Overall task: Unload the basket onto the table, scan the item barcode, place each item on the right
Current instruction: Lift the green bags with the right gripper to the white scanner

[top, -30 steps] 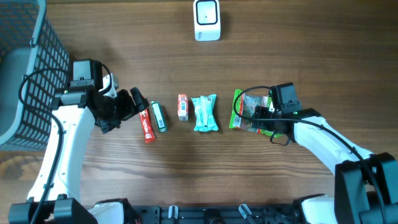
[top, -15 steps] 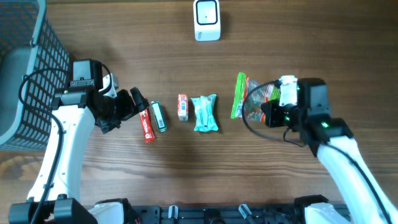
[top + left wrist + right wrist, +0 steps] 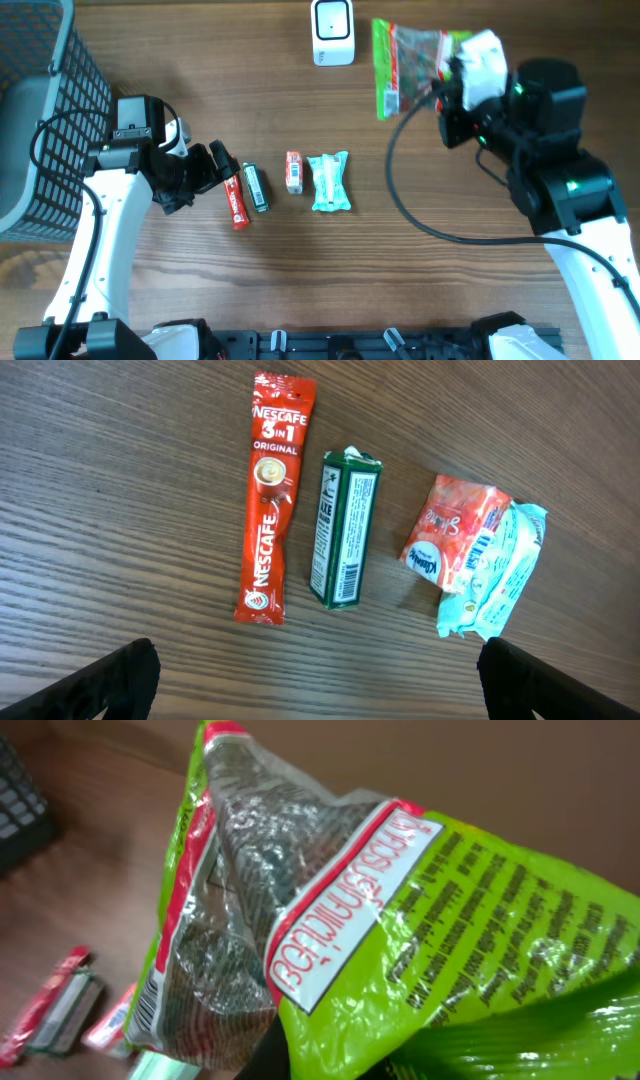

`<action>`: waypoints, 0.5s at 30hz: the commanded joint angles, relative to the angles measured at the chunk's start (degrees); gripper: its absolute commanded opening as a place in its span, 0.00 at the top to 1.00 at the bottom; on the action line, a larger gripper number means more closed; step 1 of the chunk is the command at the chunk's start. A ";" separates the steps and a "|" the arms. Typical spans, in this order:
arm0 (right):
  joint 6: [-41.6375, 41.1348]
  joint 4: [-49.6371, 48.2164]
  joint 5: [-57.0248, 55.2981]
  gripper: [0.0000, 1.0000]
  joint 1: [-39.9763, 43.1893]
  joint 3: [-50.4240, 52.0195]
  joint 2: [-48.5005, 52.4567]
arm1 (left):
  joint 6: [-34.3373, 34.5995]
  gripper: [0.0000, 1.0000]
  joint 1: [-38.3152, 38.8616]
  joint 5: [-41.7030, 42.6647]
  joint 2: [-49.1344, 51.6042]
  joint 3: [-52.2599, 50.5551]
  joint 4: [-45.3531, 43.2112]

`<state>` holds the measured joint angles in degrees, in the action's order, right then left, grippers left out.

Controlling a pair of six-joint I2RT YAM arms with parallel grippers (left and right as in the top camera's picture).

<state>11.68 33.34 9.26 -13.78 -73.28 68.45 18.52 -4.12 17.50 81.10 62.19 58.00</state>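
A green and clear snack bag (image 3: 410, 65) hangs in the air just right of the white scanner (image 3: 332, 32) at the table's far edge. My right gripper (image 3: 447, 90) is shut on the bag's right end. In the right wrist view the bag (image 3: 400, 900) fills the frame, and a barcode (image 3: 145, 1005) shows on its lower left edge. One dark finger (image 3: 275, 1050) shows under the bag. My left gripper (image 3: 220, 168) stands open low over the table, nothing between its fingers (image 3: 110, 680), beside a red Nescafe sachet (image 3: 272, 510).
In a row on the table lie the Nescafe sachet (image 3: 236, 203), a green gum pack (image 3: 257, 187), a red and white packet (image 3: 293, 172) and a teal packet (image 3: 328, 182). A dark mesh basket (image 3: 40, 130) stands at the left edge.
My right gripper shut on the snack bag and lifted it from the table up and back, to beside the scanner. The left arm has not moved.
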 commanded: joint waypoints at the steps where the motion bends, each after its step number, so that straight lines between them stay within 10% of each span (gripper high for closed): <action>1: 14.32 -1.86 -18.25 0.96 -8.39 -7.82 2.93 | -0.09 0.00 0.15 0.48 -0.61 -0.28 0.02; 9: 41.46 -30.71 -53.35 0.96 -25.35 -7.82 20.50 | -0.09 0.00 0.15 0.48 -0.61 -0.28 0.00; 15: 47.17 -54.45 -55.76 0.96 -26.23 -7.82 33.90 | -0.09 0.00 0.15 0.48 -0.61 -0.28 0.00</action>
<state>54.52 -16.14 -42.94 -40.10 -79.77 98.98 18.52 -4.12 17.47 81.10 62.17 57.93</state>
